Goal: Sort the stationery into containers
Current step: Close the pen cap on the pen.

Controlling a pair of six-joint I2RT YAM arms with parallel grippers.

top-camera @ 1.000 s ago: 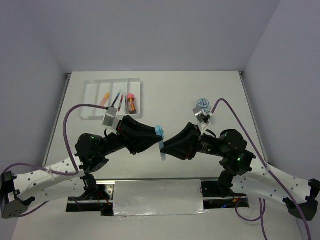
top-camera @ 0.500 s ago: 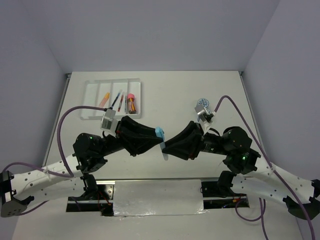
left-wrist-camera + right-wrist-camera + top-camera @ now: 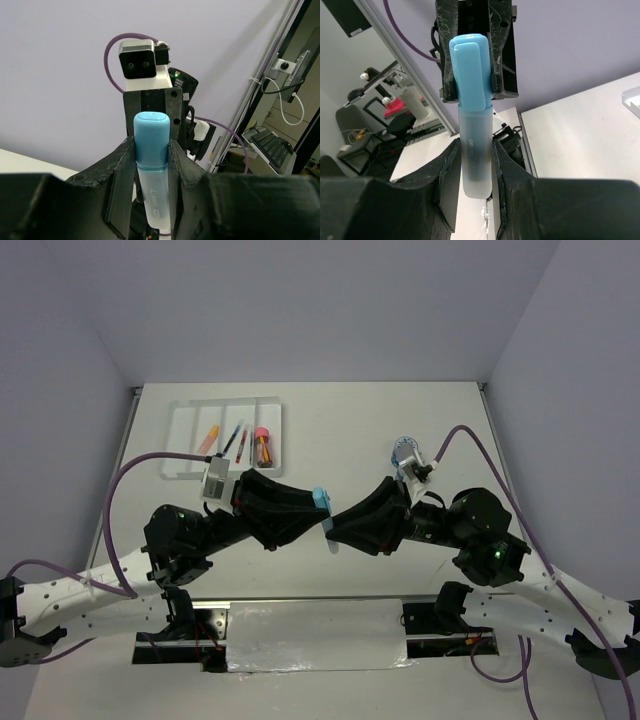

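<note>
Currently, step in hand: judging by the grips, a pass of the highlighter (image 3: 324, 512) from one arm to the other, caught with both holding it.
Highlighter, place: held off the table between the two hands, over the middle of the table and closer to its near edge than its far one.
Left hand (image 3: 151, 167): closed on the light-blue cap, fingers (image 3: 121, 175) pressed to either side of it.
Right hand (image 3: 475, 172): closed on the frosted barrel below the cap, with the barrel's tail end poking out past the fingers (image 3: 448, 175).
Long axis: from above it runs roughly far to near, cap toward the far edge and tail toward the near edge. That is close to parallel with the tray's long compartments.
Hands to each other: nose to nose, with the left coming in from the left side and the right from the right, and the highlighter crosswise to both.
Tray (image 3: 176, 428): at the far left corner of the table, well apart from the highlighter and up-left of it.
Tray contents: an orange eraser (image 3: 209, 437), two thin pens (image 3: 237, 440) and a pink-capped orange piece (image 3: 262, 446) lie lengthwise in three compartments.
Nearer arm: the left, whose base sits on the tray's side. The right would probably carry the highlighter on once the left hand lets go.
Risk: with only the barrel gripped, the cap could slide off it if the cap fits loosely.
Left to sort: a round blue-lidded tub (image 3: 402, 445) stands on the right half of the table, partly hidden by the right wrist.
</note>
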